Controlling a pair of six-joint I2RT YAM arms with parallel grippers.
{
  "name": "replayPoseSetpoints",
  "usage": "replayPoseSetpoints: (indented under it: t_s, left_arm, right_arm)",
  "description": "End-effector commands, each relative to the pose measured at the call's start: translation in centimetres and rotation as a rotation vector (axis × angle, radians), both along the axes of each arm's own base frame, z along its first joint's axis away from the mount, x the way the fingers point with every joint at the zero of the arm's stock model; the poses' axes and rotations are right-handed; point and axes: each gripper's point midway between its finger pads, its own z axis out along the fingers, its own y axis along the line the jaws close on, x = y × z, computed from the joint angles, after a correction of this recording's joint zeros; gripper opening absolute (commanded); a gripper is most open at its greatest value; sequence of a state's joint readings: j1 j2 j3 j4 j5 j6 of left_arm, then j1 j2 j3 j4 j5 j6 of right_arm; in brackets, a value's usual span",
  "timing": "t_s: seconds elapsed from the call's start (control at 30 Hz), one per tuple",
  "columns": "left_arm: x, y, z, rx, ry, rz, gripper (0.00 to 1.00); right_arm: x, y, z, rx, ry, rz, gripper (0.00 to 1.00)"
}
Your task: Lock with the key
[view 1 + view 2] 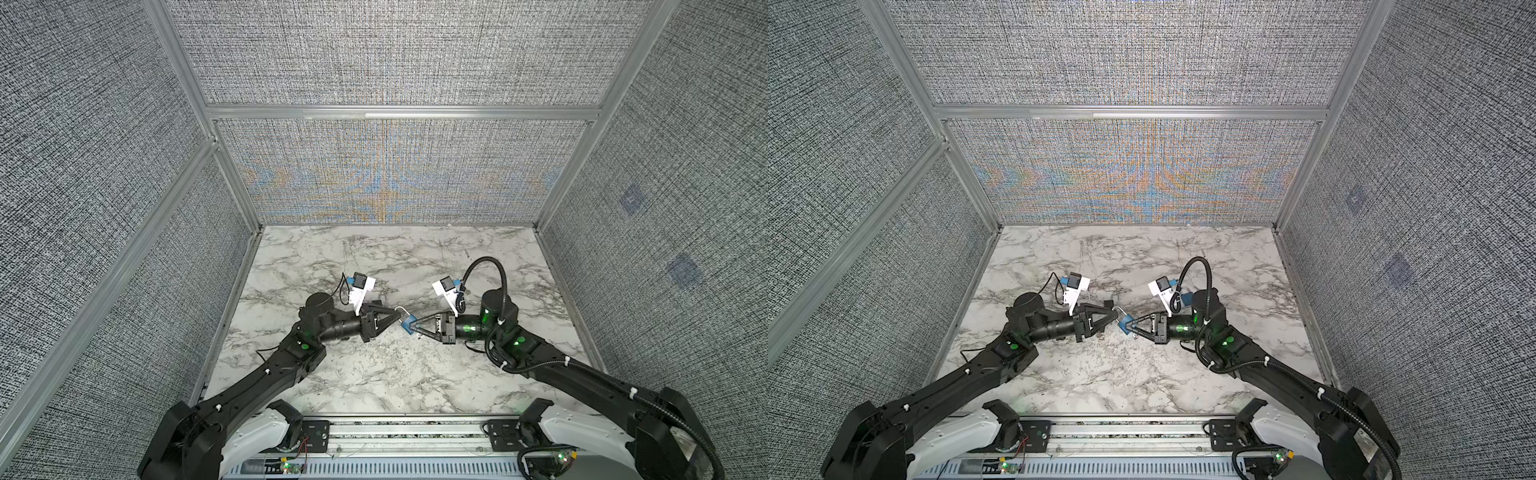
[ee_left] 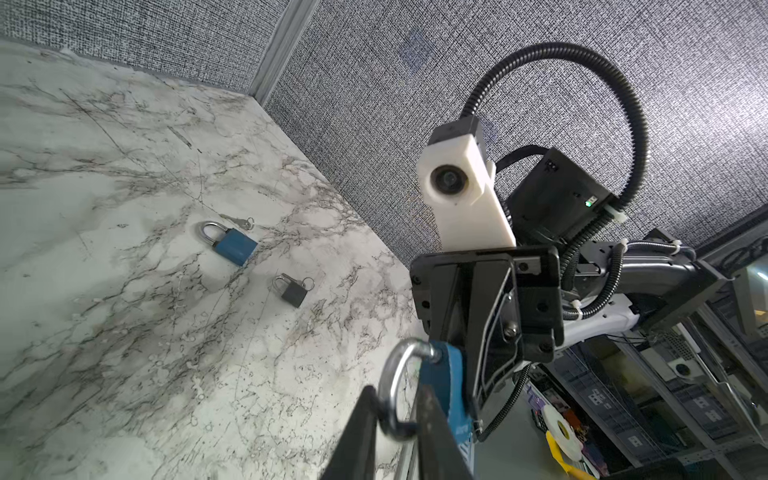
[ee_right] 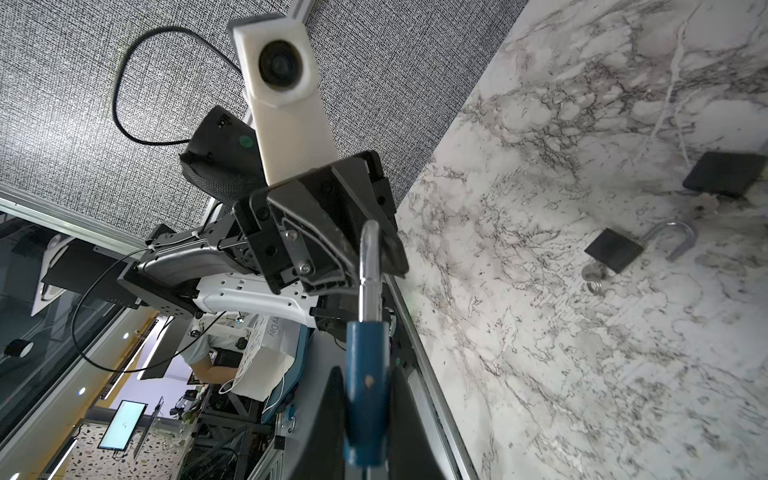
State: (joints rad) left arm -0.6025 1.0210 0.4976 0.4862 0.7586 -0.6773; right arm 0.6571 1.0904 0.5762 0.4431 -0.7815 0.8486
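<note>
Blue padlock (image 3: pixel 365 374) is up off the surface (image 1: pixel 374 374), mid-scene: your right jaws clamp its body, your left jaws sit slightly parted around the shackle (image 2: pixel 386 386), grip there unclear.

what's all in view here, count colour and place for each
blue metal padlock with silver shackle: 1, blue, held by the right gripper
second blue padlock: 1, blue, lying on table, silver key beside it
small grey padlock: 1, dark grey, near it
black padlock: 1, black, on table, shackle open
dark flat object: 1, black, near black padlock, unclear what
marble-pattern table: 1, white-grey
left gripper: black, at the shackle
right gripper: black, shut on the blue body
</note>
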Motion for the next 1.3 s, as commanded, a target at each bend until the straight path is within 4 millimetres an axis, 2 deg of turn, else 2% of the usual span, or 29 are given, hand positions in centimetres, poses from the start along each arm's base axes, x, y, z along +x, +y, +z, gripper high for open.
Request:
replayPoseSetpoints:
  t_s: [0.0,0.23,0.53,0.73,0.8,0.93,1.07,1.27]
  left_arm:
    - [-0.1,0.6,0.0,0.006,-0.017,0.028,0.31]
    - [-0.3,1.3,1.7,-0.024,-0.058,0.054,0.39]
    - [1.1,0.5,0.7,0.010,-0.044,0.057,0.40]
    - [1.5,0.2,1.3,-0.004,-0.055,0.056,0.38]
    - [1.5,0.1,1.4,-0.004,-0.059,0.053,0.33]
    - [1.5,0.1,1.2,0.005,-0.054,0.049,0.16]
    - [1.5,0.2,0.2,0.033,-0.043,0.054,0.02]
    - [1.7,0.1,-1.3,0.066,-0.015,0.054,0.00]
  right_arm:
    - [0.2,0.2,1.5,0.045,-0.069,0.003,0.00]
    - [0.3,0.4,1.1,0.038,-0.057,0.008,0.00]
    - [0.1,0.7,1.4,0.051,-0.053,0.028,0.00]
    - [0.0,0.8,0.9,0.043,-0.043,0.032,0.00]
    - [0.0,0.8,0.9,0.043,-0.044,0.031,0.00]
    - [0.1,0.8,1.0,0.044,-0.047,0.030,0.00]
    - [0.1,0.8,1.3,0.051,-0.054,0.029,0.00]
    - [-0.2,0.9,2.3,0.085,-0.055,0.045,0.00]
